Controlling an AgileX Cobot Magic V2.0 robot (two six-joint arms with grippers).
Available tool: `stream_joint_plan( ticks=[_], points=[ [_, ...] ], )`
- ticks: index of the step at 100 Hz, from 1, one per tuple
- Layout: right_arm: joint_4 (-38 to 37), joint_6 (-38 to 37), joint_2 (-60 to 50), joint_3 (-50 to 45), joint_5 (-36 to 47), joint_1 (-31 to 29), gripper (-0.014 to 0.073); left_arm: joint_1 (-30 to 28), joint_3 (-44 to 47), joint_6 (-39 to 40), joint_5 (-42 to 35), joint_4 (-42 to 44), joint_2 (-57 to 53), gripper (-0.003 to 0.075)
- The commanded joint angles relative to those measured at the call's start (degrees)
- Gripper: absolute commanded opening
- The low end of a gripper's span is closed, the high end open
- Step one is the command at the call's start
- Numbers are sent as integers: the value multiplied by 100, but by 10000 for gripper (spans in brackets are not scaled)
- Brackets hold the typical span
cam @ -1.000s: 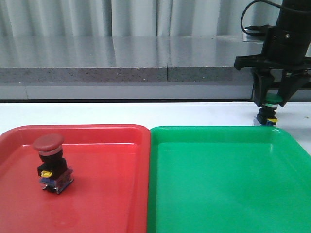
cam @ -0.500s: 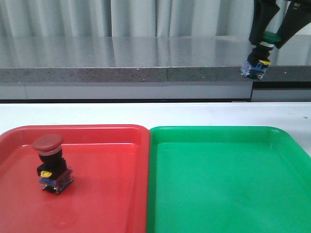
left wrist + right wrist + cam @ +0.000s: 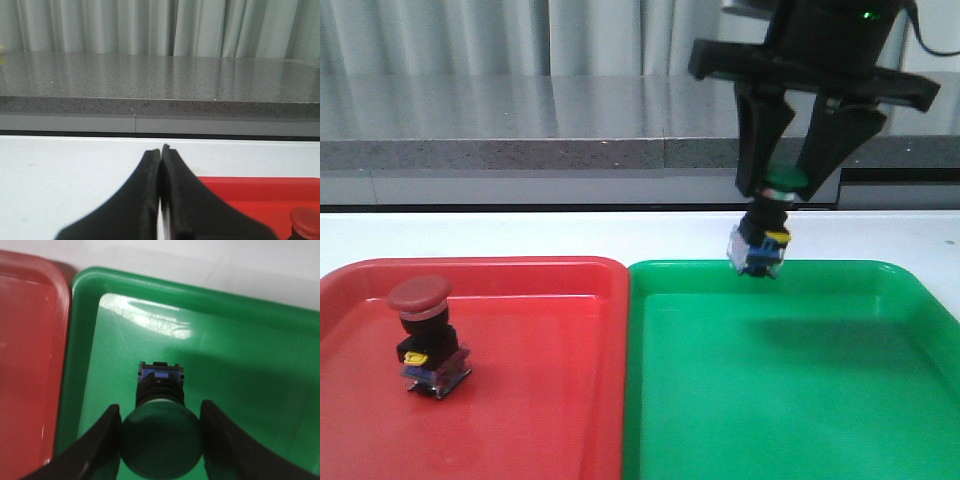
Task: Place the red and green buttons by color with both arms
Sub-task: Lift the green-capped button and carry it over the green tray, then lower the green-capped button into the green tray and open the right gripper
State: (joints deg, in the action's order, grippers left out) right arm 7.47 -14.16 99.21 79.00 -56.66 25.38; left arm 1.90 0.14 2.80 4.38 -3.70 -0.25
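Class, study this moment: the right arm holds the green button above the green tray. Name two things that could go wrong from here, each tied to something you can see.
1. The right end effector pinches the green button only by its cap, with the body hanging tilted; released from this height, it may topple or bounce.
2. It hangs near the green tray's far rim, so an early drop might clip the rim and land outside.

Pale pleated curtain (image 3: 470,35) behind grey speckled ledge (image 3: 520,150); white table (image 3: 520,232).
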Motion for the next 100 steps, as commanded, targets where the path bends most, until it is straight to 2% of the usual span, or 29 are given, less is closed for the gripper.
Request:
stream_joint_plan(
  ticks=[1, 22, 48, 55, 67, 74, 100],
  points=[
    [-45, -123, -313, -184, 430, 214, 185, -16, 60, 58, -493, -56, -180, -20],
    [-119, -123, -271, -788, 821, 511, 185, -16, 60, 58, -493, -56, -180, -20],
    [-312, -118, -246, -864, 731, 511, 197, -16, 60, 58, -493, -56, -180, -20],
    [-331, -113, -246, -864, 725, 511, 256, -16, 60, 58, -493, -56, -180, -20],
    [-357, -113, -246, -864, 757, 511, 430, -16, 60, 58, -493, -56, -180, -20],
    [-357, -113, -246, -864, 774, 511, 493, -16, 60, 58, -493, -56, -180, -20],
    [-357, -127, -411, -856, 784, 511, 503, -16, 60, 58, -493, -56, -180, -20]
  ],
)
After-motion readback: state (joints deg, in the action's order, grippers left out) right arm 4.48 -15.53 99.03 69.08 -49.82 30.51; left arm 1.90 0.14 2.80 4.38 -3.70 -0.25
